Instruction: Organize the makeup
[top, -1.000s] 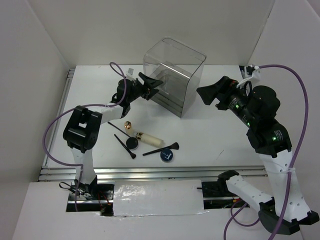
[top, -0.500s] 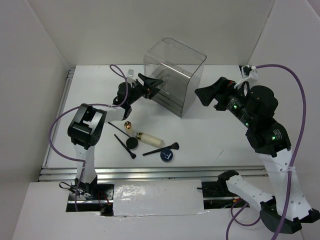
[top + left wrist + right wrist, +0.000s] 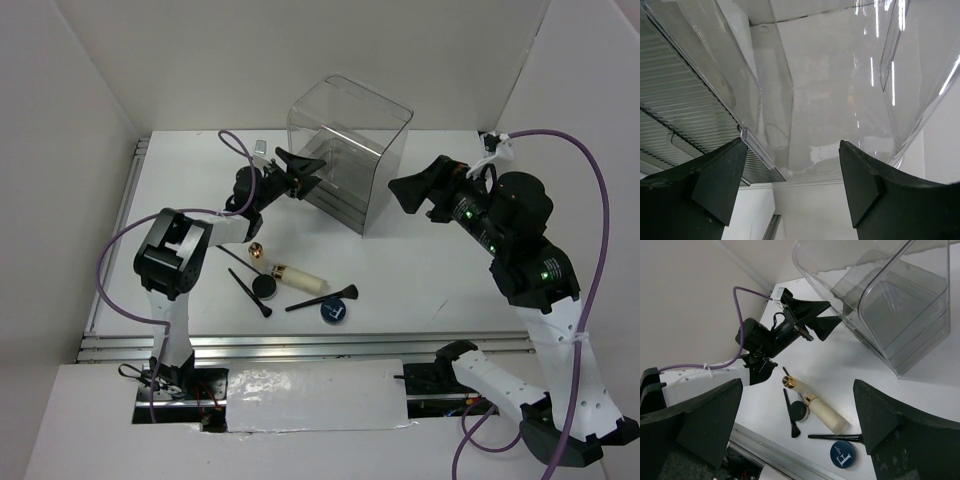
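Observation:
The makeup lies on the white table left of centre: a cream tube with a gold collar (image 3: 300,276), a small gold lipstick (image 3: 257,249), a dark jar (image 3: 266,287), a blue-lidded jar (image 3: 334,311) and thin black brushes (image 3: 250,293) (image 3: 322,298) (image 3: 232,255). My left gripper (image 3: 317,172) is open and empty, its jaws standing at the lower front of the clear acrylic box (image 3: 350,150). In the left wrist view a clear drawer edge (image 3: 757,150) sits by the left fingertip. My right gripper (image 3: 400,195) is open and empty in the air right of the box, above the table.
The acrylic box stands at the back centre with ribbed drawers (image 3: 680,100) showing. White walls enclose the table on three sides. A metal rail (image 3: 300,345) runs along the front edge. In the right wrist view the tube (image 3: 827,414) and blue-lidded jar (image 3: 843,454) lie below.
My left arm's wrist has shifted slightly while its jaws stay at the box front. My right gripper has hardly moved. The makeup has not moved.

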Controlling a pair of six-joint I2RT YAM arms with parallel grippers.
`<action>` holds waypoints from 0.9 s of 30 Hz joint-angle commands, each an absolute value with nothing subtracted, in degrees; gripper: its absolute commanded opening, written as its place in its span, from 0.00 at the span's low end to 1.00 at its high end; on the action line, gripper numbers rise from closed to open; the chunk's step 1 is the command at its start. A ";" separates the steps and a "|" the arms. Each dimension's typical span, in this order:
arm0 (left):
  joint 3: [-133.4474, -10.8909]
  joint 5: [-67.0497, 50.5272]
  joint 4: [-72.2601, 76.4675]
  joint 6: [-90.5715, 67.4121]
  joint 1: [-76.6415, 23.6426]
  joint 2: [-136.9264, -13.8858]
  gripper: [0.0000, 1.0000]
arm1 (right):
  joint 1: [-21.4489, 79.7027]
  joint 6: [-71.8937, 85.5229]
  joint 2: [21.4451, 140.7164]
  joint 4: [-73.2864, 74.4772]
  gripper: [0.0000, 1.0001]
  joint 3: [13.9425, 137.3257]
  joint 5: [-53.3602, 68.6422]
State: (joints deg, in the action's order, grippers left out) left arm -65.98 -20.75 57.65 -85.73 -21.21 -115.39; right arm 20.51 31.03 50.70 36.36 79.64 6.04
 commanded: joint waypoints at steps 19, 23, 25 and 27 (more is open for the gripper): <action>-66.45 -20.74 63.55 -85.96 -21.97 -104.07 0.87 | 21.09 31.29 49.31 32.43 1.00 75.94 6.68; -66.71 -20.30 62.76 -85.61 -21.97 -102.57 0.87 | 21.01 31.38 49.39 32.17 1.00 75.59 6.77; -67.06 -20.39 62.40 -85.43 -21.97 -102.13 0.87 | 21.01 31.46 49.48 31.91 1.00 75.50 6.86; -67.41 -20.22 62.23 -85.52 -21.97 -101.69 0.87 | 20.92 31.38 49.75 31.47 1.00 75.41 6.77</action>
